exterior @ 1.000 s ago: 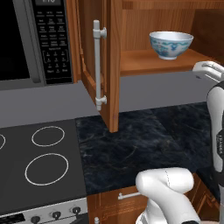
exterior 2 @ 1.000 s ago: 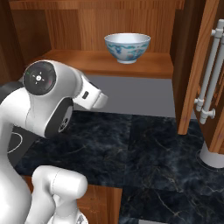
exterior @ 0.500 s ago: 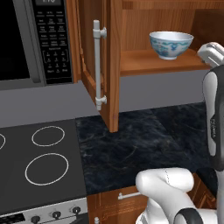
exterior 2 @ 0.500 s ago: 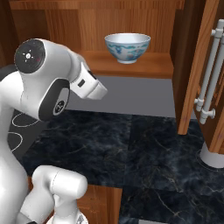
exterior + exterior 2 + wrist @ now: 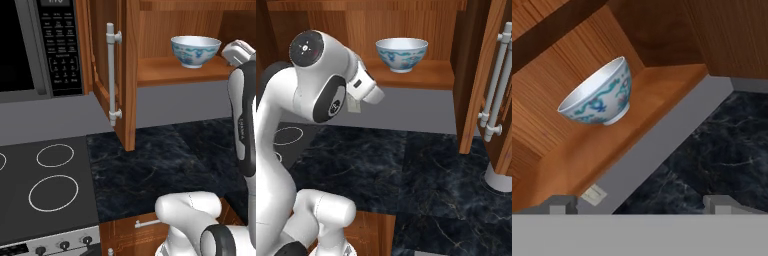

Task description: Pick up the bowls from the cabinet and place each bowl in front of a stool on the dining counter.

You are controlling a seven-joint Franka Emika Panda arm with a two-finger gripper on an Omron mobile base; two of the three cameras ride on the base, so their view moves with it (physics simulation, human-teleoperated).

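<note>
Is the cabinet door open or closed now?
Open: the cabinet door is swung out, exposing the bowl on its shelf.

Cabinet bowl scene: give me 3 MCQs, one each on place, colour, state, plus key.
1. Where does the bowl stand?
A. on the cabinet shelf
B. on the stovetop
C. on the black worktop

2. How does the bowl look outside?
A. plain red
B. white with blue-green pattern
C. solid black

3. What state is the cabinet door in?
A. shut
B. swung open
C. missing

Key: 1 A, it sits upright on the wooden shelf; 2 B, the hand view shows the pattern on the white wall; 3 B, the door with its silver handle stands edge-on, leaving the shelf exposed.
</note>
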